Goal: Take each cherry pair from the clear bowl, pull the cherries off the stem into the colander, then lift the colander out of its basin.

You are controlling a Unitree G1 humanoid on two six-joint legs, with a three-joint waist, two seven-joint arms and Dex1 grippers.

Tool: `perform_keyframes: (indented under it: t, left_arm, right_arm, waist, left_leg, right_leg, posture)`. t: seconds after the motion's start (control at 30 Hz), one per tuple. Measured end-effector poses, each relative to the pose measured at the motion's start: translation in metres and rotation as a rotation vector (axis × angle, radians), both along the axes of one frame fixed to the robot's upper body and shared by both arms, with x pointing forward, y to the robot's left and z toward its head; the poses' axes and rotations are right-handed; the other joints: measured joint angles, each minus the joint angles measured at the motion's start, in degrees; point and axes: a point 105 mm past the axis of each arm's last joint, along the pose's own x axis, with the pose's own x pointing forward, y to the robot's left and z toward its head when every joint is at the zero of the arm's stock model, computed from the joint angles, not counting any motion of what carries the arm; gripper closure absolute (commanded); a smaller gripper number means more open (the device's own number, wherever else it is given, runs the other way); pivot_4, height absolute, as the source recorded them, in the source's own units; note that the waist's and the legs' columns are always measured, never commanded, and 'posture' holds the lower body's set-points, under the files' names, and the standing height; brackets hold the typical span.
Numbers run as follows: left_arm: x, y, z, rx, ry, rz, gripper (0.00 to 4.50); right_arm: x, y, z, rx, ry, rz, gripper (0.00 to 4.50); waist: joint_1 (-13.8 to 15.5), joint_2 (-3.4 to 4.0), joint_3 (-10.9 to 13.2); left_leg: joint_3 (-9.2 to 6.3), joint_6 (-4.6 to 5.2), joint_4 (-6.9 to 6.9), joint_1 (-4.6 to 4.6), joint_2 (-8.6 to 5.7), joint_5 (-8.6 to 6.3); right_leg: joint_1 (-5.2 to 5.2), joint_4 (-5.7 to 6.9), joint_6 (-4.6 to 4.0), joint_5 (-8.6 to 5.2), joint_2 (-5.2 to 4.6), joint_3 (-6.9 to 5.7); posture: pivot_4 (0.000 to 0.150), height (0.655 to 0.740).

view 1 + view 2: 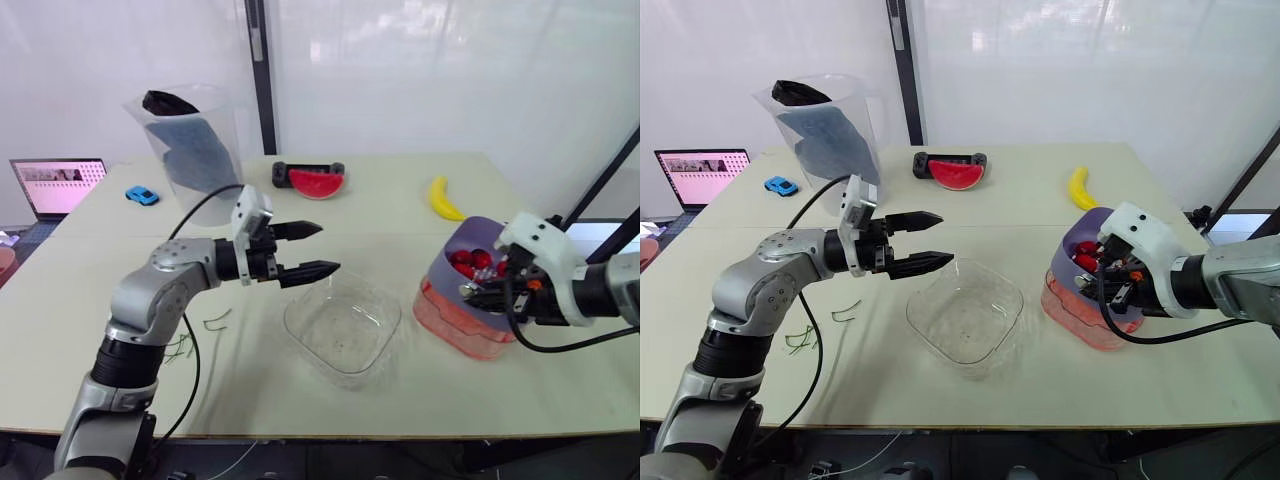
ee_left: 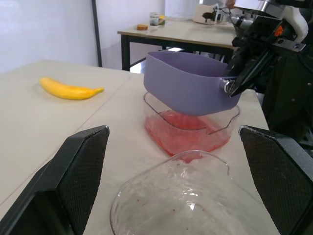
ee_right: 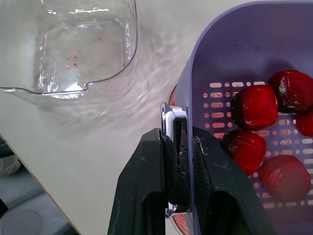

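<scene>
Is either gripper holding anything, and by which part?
The right gripper pinches the purple colander by its side wall's rim; the left gripper is open and empty.

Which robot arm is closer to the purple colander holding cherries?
Right. The right arm has its jaws clamped on the rim of the purple plastic colander; the left arm, jaws open, hovers apart from it, across the clear plastic bowl.

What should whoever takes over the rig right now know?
Left gripper open, holding nothing, above the table beside the clear bowl.
Right gripper shut on the colander rim.
Bowl holds no cherries; the cherries sit in the colander, loose stems on the table.
Colander is tilted, partly raised from its basin.
Left: lift it fully out.
</scene>
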Motion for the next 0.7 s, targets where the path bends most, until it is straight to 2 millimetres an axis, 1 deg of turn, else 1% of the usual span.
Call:
perform_keyframes:
  t: [0.1, 0.27, 0.37, 0.43, 0.53, 0.63, 0.67, 0.7]
  left_arm:
    - [0.001, 0.005, -0.001, 0.017, 0.002, 0.017, 0.00]
    - [0.002, 0.014, -0.006, 0.034, 0.016, 0.049, 0.00]
    - [0.004, 0.018, -0.008, 0.029, 0.023, 0.070, 0.00]
    - [0.004, 0.025, -0.008, 0.034, 0.019, 0.092, 0.00]
    - [0.005, 0.037, -0.015, 0.045, 0.035, 0.142, 0.00]
    - [0.005, 0.050, -0.024, 0.043, 0.052, 0.202, 0.00]
    - [0.005, 0.052, -0.025, 0.041, 0.054, 0.214, 0.00]
    - [0.003, 0.056, -0.027, 0.043, 0.051, 0.237, 0.00]
  right_arm:
    - [0.004, -0.004, 0.000, -0.007, -0.010, -0.021, 4.29]
    - [-0.001, -0.004, -0.004, -0.034, 0.042, 0.003, 4.29]
    - [0.003, -0.001, 0.002, -0.035, 0.025, 0.029, 4.29]
    - [0.008, 0.000, 0.009, -0.049, 0.002, 0.054, 4.29]
    - [0.022, 0.009, 0.023, -0.082, -0.052, 0.130, 4.29]
    - [0.045, 0.026, 0.036, -0.109, -0.112, 0.253, 4.29]
    - [0.053, 0.030, 0.037, -0.119, -0.119, 0.282, 4.29]
    - [0.063, 0.038, 0.038, -0.128, -0.122, 0.327, 4.29]
  waist:
    - [-0.1, 0.00, 0.0]
    - [-0.1, 0.01, 0.0]
    - [-0.1, 0.01, 0.0]
    - [-0.2, 0.04, 0.0]
    - [-0.6, 0.11, 0.0]
    - [-0.9, 0.12, 0.1]
    - [-1.0, 0.14, 0.1]
    - [-1.2, 0.13, 0.1]
  left_leg:
    - [0.01, 0.00, -0.01, 0.00, 0.00, 0.00]
    - [0.00, 0.00, 0.00, 0.00, 0.01, 0.00]
    - [0.01, 0.00, 0.00, 0.00, 0.01, 0.00]
    - [0.03, 0.00, -0.02, -0.01, 0.01, 0.00]
    - [0.10, 0.00, -0.07, -0.01, 0.02, 0.00]
    - [0.10, -0.01, -0.07, -0.08, 0.03, 0.00]
    - [0.08, -0.02, -0.06, -0.14, 0.03, 0.01]
    - [0.09, -0.02, -0.04, -0.17, 0.03, 0.01]
  right_leg:
    - [-0.02, 0.00, 0.00, 0.00, 0.01, 0.00]
    - [-0.01, -0.01, 0.00, 0.00, 0.00, 0.00]
    - [-0.02, 0.00, 0.00, 0.00, 0.00, 0.01]
    - [-0.08, 0.01, 0.00, 0.00, 0.00, 0.03]
    - [-0.18, 0.02, 0.00, 0.00, 0.00, 0.09]
    - [-0.27, 0.02, 0.00, 0.00, 0.01, 0.08]
    - [-0.29, 0.02, 0.00, 0.00, 0.01, 0.07]
    - [-0.33, 0.02, 0.00, 0.00, 0.01, 0.08]
  posture:
    - [0.150, 0.7400]
    - [0.150, 0.7400]
    - [0.150, 0.7400]
    - [0.150, 0.7400]
    - [0.150, 0.7400]
    - [0.150, 0.7400]
    - [0.150, 0.7400]
    - [0.150, 0.7400]
